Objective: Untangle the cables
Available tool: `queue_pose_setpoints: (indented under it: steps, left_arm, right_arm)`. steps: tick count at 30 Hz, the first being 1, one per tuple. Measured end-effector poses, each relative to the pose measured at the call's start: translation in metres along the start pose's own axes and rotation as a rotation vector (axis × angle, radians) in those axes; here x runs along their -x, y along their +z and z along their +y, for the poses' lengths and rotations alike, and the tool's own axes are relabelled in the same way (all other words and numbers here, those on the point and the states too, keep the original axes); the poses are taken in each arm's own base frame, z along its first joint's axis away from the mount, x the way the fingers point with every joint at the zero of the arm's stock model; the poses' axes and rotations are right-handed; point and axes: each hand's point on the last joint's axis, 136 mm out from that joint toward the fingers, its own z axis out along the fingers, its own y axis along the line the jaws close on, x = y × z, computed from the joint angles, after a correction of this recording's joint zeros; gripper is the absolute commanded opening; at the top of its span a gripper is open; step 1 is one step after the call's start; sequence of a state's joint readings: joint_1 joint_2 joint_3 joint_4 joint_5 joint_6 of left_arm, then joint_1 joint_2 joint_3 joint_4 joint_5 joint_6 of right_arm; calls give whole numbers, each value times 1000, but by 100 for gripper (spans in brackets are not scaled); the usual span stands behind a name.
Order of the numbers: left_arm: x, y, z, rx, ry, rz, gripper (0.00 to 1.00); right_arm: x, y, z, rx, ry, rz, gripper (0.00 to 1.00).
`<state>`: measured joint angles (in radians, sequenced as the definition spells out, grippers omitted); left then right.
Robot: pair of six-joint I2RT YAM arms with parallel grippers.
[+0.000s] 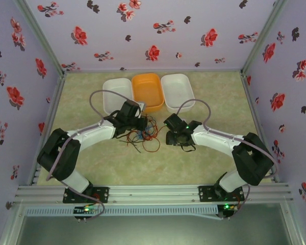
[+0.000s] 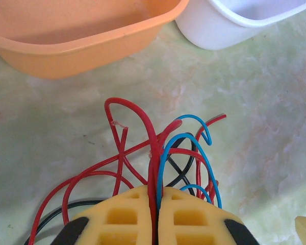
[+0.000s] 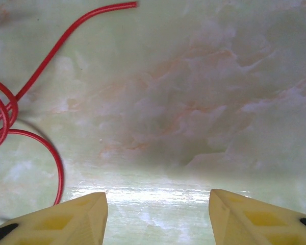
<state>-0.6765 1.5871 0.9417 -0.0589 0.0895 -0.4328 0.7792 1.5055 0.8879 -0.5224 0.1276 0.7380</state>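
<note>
Barely begun, I judged: thin red, black and blue cables (image 1: 144, 136) lay knotted mid-frame, left gripper (image 2: 157, 196) clenched on them, right gripper (image 3: 158, 201) released, empty

Top view: light even and diffuse from above, low contrast, slight haze; soft shadows beside both arms on the pale green marbled tabletop (image 1: 194, 163); walls evenly lit

Left wrist view: bright; tangle of thin red, blue and black wires (image 2: 153, 158) sharp; orange plastic tub (image 2: 66, 51) throws a faint shadow at its base

Right wrist view: white glare band on the tabletop just ahead of the right gripper (image 3: 158, 198); grey shadow patch mid-frame; thin red wire (image 3: 55, 47) blurred at its left loop; yellow fingertips (image 3: 86, 214) soft
</note>
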Motion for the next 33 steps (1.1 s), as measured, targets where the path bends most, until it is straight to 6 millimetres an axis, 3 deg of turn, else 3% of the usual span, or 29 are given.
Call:
queue_pose_setpoints:
  steps: [9, 26, 33]
  left_arm:
    - [3, -6, 1, -4, -14, -5, 0]
    - [29, -45, -9, -40, -13, -95, 0]
    - [41, -61, -12, -57, -15, -143, 0]
  right_arm:
    - [1, 2, -1, -14, 3, 12, 58]
    - [10, -2, -6, 117, 80, -42, 64]
    - [17, 2, 12, 256, 98, -68, 65]
